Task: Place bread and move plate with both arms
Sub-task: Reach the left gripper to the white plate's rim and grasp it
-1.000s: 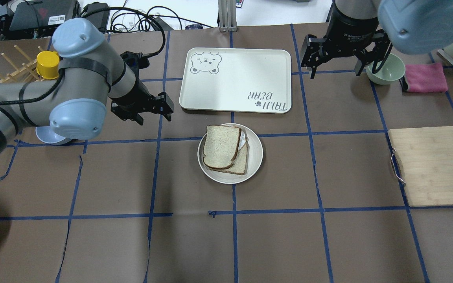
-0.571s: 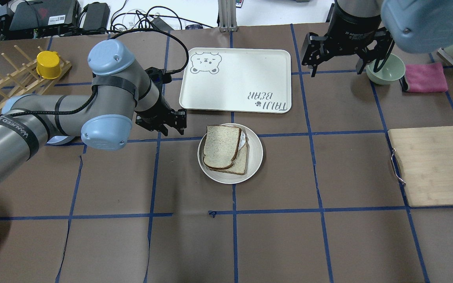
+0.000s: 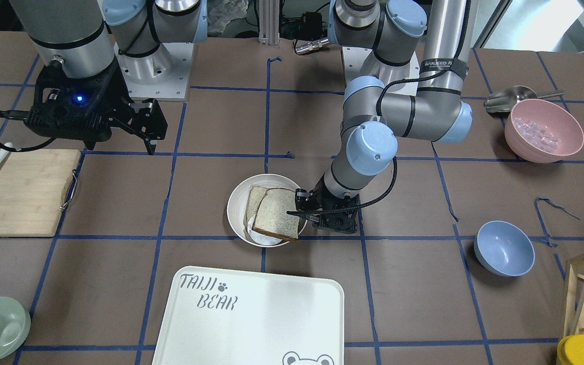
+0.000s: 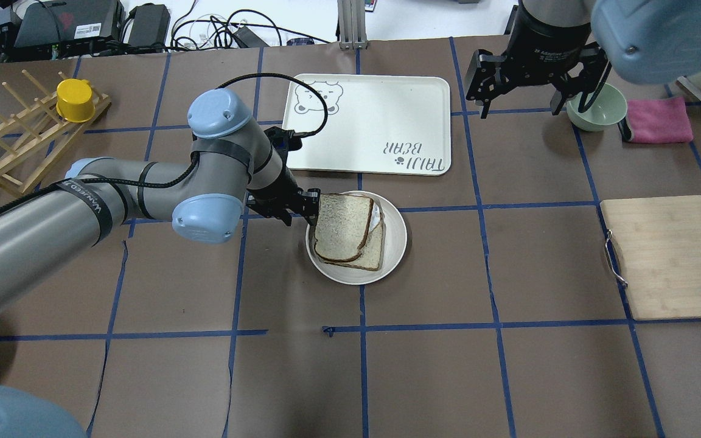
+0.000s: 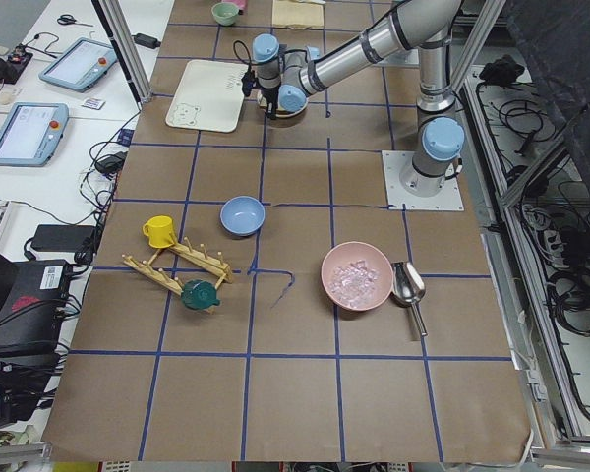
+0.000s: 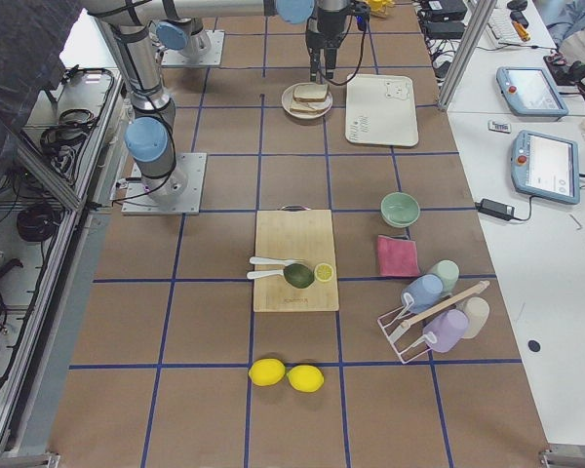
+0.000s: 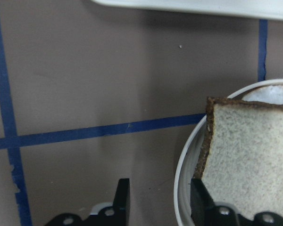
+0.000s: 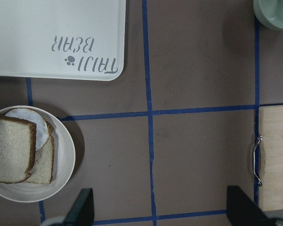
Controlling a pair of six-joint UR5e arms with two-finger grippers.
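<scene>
With the brown-crusted bread slice seemingly placed on the round cream-white plate, moving it is left: the black left gripper straddles its rim, fingers apart, while the right gripper hangs spread, well away.

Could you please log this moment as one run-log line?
left gripper: open, straddling plate rim | right gripper: open, far from plate | bread: on plate

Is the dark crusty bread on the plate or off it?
On it. The bread lies flat atop a paler slice inside the plate, its corner reaching the rim by the open left gripper.
</scene>
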